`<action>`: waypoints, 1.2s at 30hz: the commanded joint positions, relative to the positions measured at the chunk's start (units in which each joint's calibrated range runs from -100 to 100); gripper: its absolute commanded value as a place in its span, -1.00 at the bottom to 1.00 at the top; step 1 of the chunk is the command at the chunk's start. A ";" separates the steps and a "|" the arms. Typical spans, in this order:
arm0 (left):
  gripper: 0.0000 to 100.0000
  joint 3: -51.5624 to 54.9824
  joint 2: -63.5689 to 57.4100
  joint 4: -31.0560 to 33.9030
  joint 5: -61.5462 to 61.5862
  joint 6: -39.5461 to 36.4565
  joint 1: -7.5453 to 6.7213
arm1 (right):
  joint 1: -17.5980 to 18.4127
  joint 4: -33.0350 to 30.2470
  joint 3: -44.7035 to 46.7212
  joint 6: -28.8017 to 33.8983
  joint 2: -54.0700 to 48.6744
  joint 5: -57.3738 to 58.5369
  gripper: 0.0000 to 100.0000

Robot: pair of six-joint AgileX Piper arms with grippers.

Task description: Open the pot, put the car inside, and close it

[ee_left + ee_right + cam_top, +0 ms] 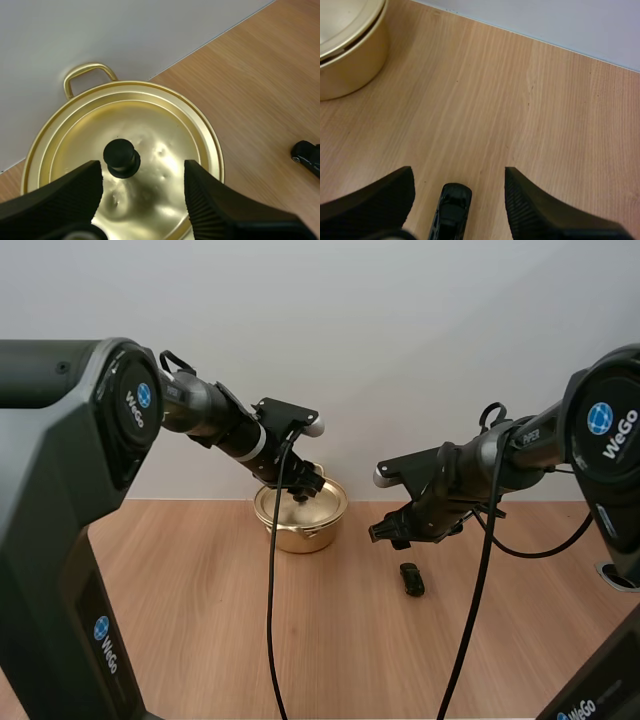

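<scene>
Opening the pot: our left gripper, spread, hangs over the lid knob; next we lower and pinch it

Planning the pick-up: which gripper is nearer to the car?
Right. The right gripper hangs open just above the car. The left gripper is open over the lid knob of the pot, with the car off to one side.
</scene>
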 commanded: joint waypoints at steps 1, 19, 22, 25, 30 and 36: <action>0.61 -0.94 1.09 -0.07 0.00 0.01 -0.02 | 0.04 0.01 -0.02 0.03 0.02 0.25 0.76; 0.61 -3.99 6.34 -0.12 -5.70 0.91 -0.02 | 0.04 1.33 0.11 0.03 3.15 3.86 0.76; 0.61 -3.99 6.34 -0.91 -5.84 2.03 -0.02 | 0.04 1.34 0.11 0.03 6.20 4.05 0.76; 0.61 -4.89 6.72 -2.53 -5.84 3.08 -0.02 | 0.04 1.23 0.11 0.03 8.20 3.28 0.76; 0.61 -5.96 7.57 -3.00 -5.14 3.08 -0.02 | 0.04 1.12 0.11 0.03 10.06 3.62 0.76; 0.59 -5.96 7.56 -3.00 -5.88 3.96 -0.02 | 0.04 1.12 0.11 0.03 11.11 5.05 0.58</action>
